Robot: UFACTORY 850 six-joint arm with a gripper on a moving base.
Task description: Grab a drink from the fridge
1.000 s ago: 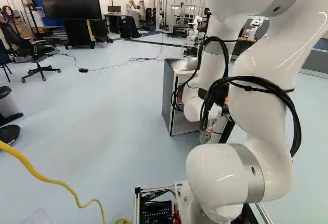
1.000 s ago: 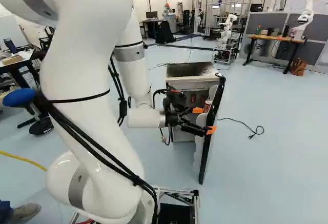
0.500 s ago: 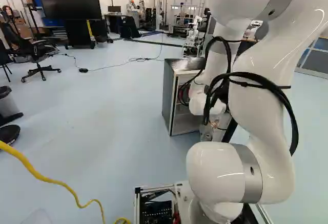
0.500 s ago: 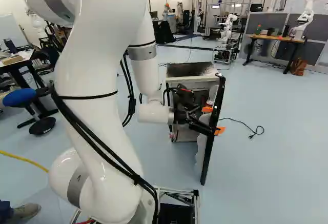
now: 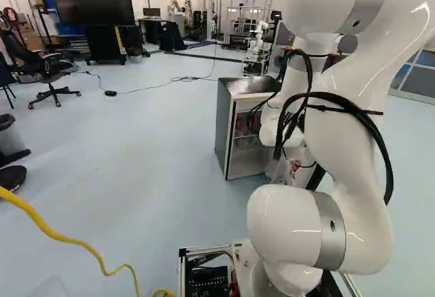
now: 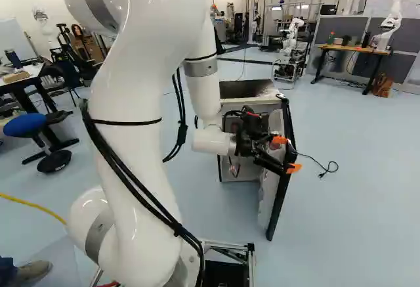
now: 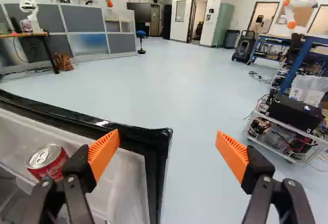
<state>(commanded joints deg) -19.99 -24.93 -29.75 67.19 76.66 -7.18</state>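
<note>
In the right base view my gripper [image 6: 287, 154] is at the fridge's swung-out door [image 6: 281, 198], near its upper free edge. The wrist view shows the gripper [image 7: 168, 153] open, its orange-padded fingers wide apart and nothing gripped. The door's black-rimmed corner [image 7: 163, 137] lies between them, one finger overlapping the door's inner side. A red can [image 7: 47, 162] stands in the door's white shelf, beside that finger. The fridge body [image 5: 228, 130] is open at the front, with shelves partly visible behind my arm in the left base view.
A black cable [image 6: 315, 162] lies on the floor beyond the door. A wheeled frame with electronics [image 7: 287, 131] stands on the far side of the other finger. Another robot [image 6: 392, 18] is on a wooden table [image 6: 354, 50]. A yellow cable [image 5: 58, 236] crosses the floor at the left.
My arm has moved to the right in both base views, the gripper with it. The fridge door has swung a little further open. The base has stayed put.
</note>
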